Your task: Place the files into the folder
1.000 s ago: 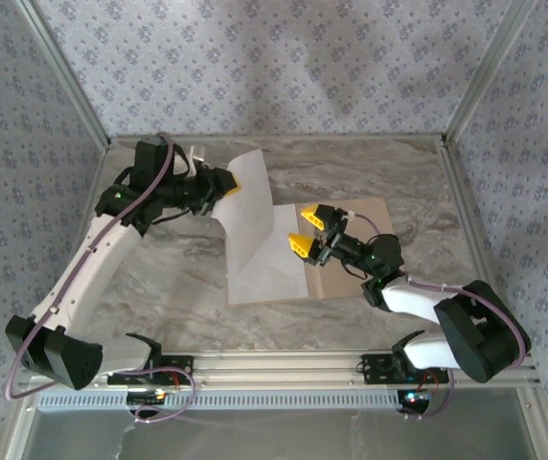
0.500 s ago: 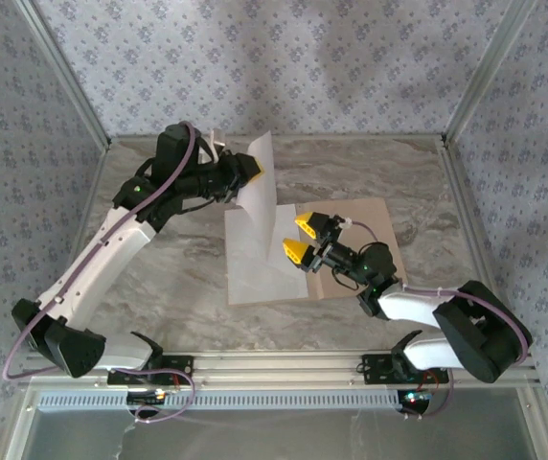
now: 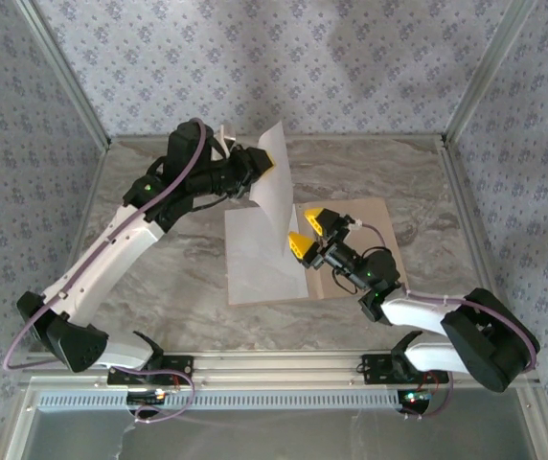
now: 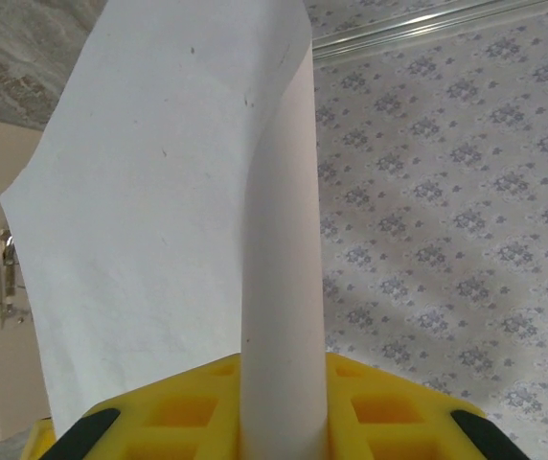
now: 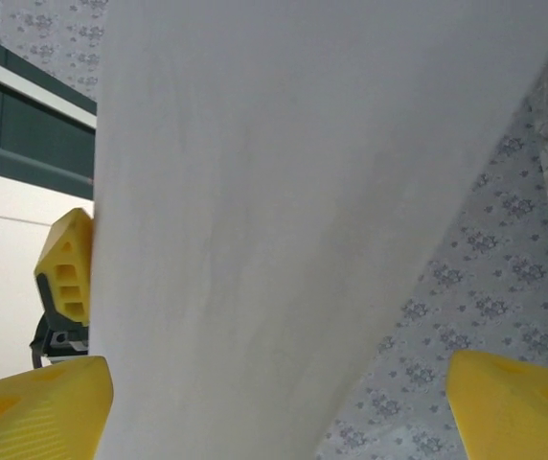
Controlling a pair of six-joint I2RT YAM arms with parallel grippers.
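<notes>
My left gripper (image 3: 263, 165) is shut on the edge of one white file (image 3: 282, 196), which it holds up off the table so that it hangs curled and tilted. In the left wrist view this sheet (image 4: 178, 211) runs up from between the yellow fingers (image 4: 389, 407). The second file (image 3: 253, 264) lies flat on the left leaf of the tan folder (image 3: 365, 218). The folder's grey clip (image 4: 8, 278) shows past the sheet's edge. My right gripper (image 3: 308, 231) stands open over the folder's crease, right beside the hanging sheet (image 5: 274, 192), which is just in front of its fingertips (image 5: 39, 402).
The grey marble table (image 3: 169, 278) is fenced by metal rails (image 3: 284, 364) at the front and patterned walls (image 3: 284, 57) behind and at the sides. The left gripper's yellow finger (image 5: 66, 264) shows behind the sheet in the right wrist view.
My left gripper has carried the lifted sheet to the right, toward the folder. The right gripper has edged a little closer to the sheet and stayed open.
</notes>
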